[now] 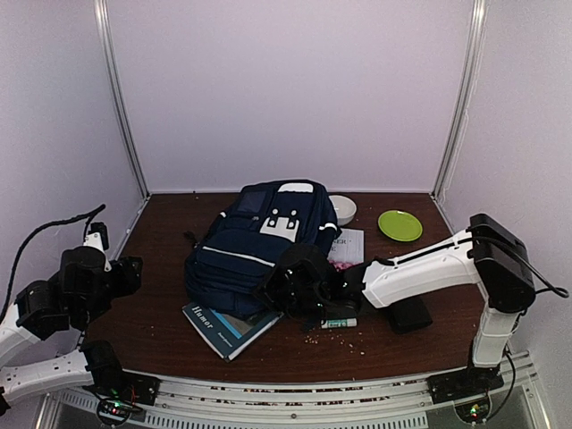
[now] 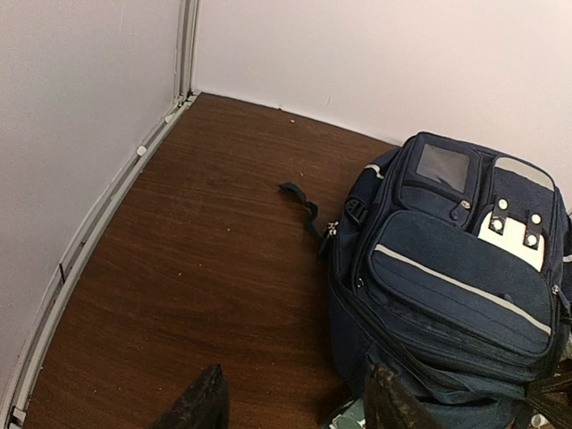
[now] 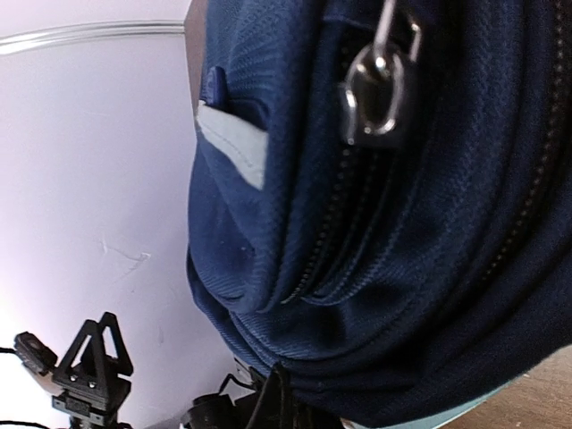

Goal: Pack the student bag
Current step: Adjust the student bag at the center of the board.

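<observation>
The student bag, a navy-blue backpack with pale stripes and white buckle patches, lies flat in the middle of the brown table. In the left wrist view the student bag fills the right side. My left gripper hangs open above bare table just off the bag's near-left corner, nothing between its fingers. My right gripper is pressed into the bag's near-right side and is shut. Its wrist view shows blue fabric and a metal zipper pull, with the fingertips hidden, so I cannot see what they pinch.
A book titled "Humor" pokes out from under the bag's near edge. A white bowl, a green plate and a printed sheet lie behind right. A black case and a small packet sit near the right arm, with crumbs scattered close by.
</observation>
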Robot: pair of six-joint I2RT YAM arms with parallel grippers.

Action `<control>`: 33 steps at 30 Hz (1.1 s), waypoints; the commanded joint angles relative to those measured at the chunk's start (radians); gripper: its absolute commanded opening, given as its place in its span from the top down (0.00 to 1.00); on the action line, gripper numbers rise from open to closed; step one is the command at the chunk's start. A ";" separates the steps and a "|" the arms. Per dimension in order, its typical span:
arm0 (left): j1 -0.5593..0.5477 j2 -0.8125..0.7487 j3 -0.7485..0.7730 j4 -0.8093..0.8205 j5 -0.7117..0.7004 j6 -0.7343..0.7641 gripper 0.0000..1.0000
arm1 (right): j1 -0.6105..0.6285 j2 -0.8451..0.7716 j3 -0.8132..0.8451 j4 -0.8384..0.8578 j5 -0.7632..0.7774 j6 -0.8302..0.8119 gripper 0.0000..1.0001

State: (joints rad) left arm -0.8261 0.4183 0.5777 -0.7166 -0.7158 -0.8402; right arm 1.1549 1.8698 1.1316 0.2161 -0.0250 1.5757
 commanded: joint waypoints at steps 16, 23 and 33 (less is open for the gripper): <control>0.025 0.083 -0.009 0.302 0.033 0.130 0.03 | -0.189 -0.453 0.027 -0.369 -0.063 -0.492 1.00; 0.141 0.409 0.063 0.569 0.391 0.100 0.02 | -0.363 -0.642 -0.150 -0.485 -0.060 -0.613 1.00; 0.222 0.831 0.210 0.753 0.740 -0.045 0.04 | -0.485 -0.696 -0.280 -0.461 -0.072 -0.665 1.00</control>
State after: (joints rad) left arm -0.6479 1.1545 0.7555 -0.0940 -0.1566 -0.8036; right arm 0.6979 1.2057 0.8623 -0.2958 -0.1230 0.9535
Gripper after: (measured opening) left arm 0.961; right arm 0.006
